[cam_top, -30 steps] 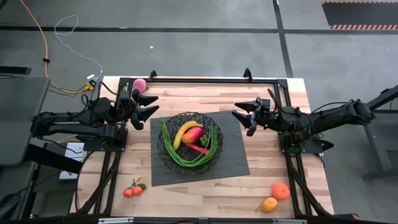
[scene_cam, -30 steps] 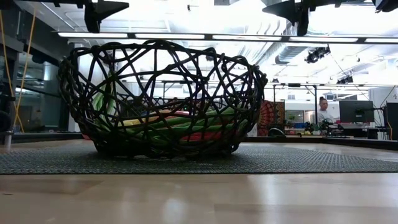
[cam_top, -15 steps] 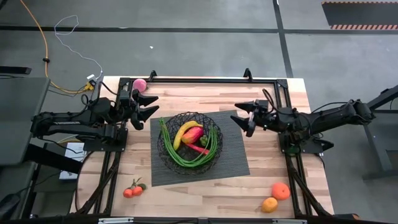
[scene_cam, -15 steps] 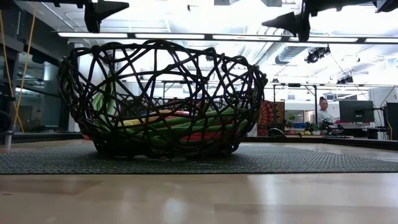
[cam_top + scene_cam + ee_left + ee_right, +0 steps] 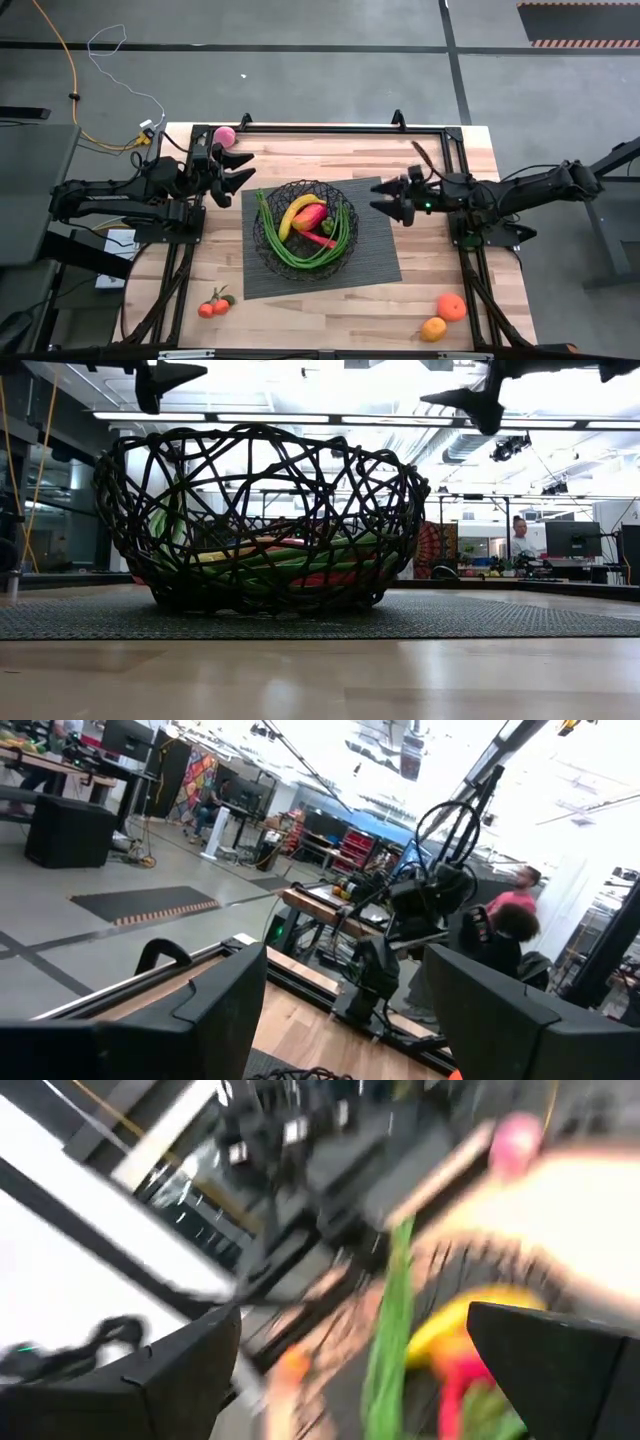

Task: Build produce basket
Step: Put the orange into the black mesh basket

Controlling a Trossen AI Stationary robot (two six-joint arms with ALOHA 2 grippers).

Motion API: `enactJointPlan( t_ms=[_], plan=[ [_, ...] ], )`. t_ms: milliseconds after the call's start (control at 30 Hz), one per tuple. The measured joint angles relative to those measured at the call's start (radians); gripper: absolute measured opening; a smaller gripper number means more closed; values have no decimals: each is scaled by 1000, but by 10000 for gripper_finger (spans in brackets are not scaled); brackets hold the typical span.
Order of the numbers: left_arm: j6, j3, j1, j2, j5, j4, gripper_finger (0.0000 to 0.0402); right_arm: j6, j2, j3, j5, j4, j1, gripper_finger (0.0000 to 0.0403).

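Wooden plank table (image 5: 300, 305), pale butcher-block strips, black frame rails round the edges. Dark grey ribbed mat (image 5: 375, 255) lies mid-table, rectangular, set slightly askew. On it sits the basket (image 5: 303, 229): round black wire bowl, open crisscross lattice; from table height (image 5: 260, 515) the wires look thick and loosely woven.

Inside the basket: long green beans (image 5: 345, 232) curled along the rim on both sides, yellow banana (image 5: 297, 212) curved across the middle, red-orange mango (image 5: 311, 216) touching it, red chili (image 5: 320, 240) below that, dark green piece (image 5: 328, 227) just beside the mango. All smooth, toy-like plastic.

Still loose on the table: pink ball (image 5: 226, 136) at the far left corner, just beside the left arm's fingers; two oranges (image 5: 445, 315) touching near the front right; small tomatoes (image 5: 214, 306) with green stems, front left.

Left gripper (image 5: 240, 167) hovers off the mat's left edge, jaws partly apart, nothing between them, same pose as a second ago. Right gripper (image 5: 387, 205) sits over the mat's right edge near the basket, jaws wide, empty. It has swung down toward the basket since a second ago and opened up. Right wrist view is motion-blurred.
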Motion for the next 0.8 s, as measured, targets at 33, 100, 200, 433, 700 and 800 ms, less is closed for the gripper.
enactJointPlan(
  t_ms=[33, 100, 200, 433, 700, 800],
  plan=[
    [0, 0, 0, 0, -2, 0, 257, 63, 2, 26, -51, -69, -4, 370],
    [0, 0, 0, 0, -2, 0, 257, 154, 12, 100, -160, -282, -8, 369],
    [0, 0, 0, 0, -2, 0, 257, 234, 54, 215, -301, -640, 11, 369],
    [0, 0, 0, 0, -2, 0, 257, 485, 165, 307, -483, -1118, 163, 369],
    [0, 0, 0, 0, -2, 0, 257, 851, 260, 221, -560, -1116, 455, 369],
    [0, 0, 0, 0, -2, 0, 257, 982, 294, 202, -602, -1093, 547, 369]
  ],
)
